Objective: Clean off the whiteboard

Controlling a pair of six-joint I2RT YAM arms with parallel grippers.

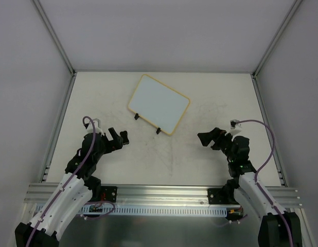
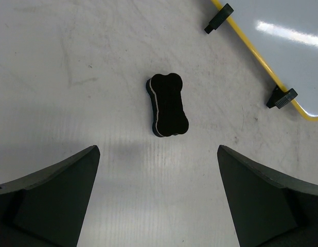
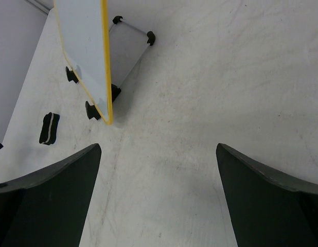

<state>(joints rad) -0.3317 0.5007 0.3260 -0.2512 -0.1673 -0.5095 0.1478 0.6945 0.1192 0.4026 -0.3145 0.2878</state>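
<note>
Whiteboard (image 1: 159, 104), face blank, askew on black clip feet (image 2: 281, 98) near mid far edge of desk (image 1: 97, 98); bone-shaped eraser (image 2: 168, 104) beneath left gripper (image 2: 158, 154), jaws spread, seemingly for pickup; right gripper (image 3: 159, 149) spread wide, empty, toward right edge.

You have bare table (image 1: 169, 154) between the left gripper (image 1: 120, 136) and the right gripper (image 1: 202, 138), open all the way up to the whiteboard (image 1: 159, 104). The whiteboard sits at the far middle, with its two black clip feet (image 1: 136, 116) jutting toward you. A small black eraser (image 2: 168, 105) lies just ahead of the left gripper's spread jaws. Walls (image 1: 25, 77) close off the left, right and far sides.
</note>
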